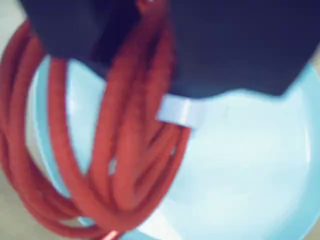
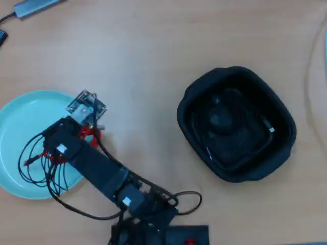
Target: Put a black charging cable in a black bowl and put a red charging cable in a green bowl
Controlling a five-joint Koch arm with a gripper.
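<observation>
While our gripper [image 1: 150,10] hangs over the green bowl [image 2: 20,117], we see it clamped on the red charging cable [image 1: 125,150], whose coil dangles off to the left below the jaws, its loops drooping toward seven o'clock in the wrist view. We judge a plain release should drop it inside the rim. At three o'clock in the overhead view, well apart, the black bowl [image 2: 204,92] already holds the black charging cable [image 2: 258,120]. The wooden table [image 2: 153,51] offers ample room.
</observation>
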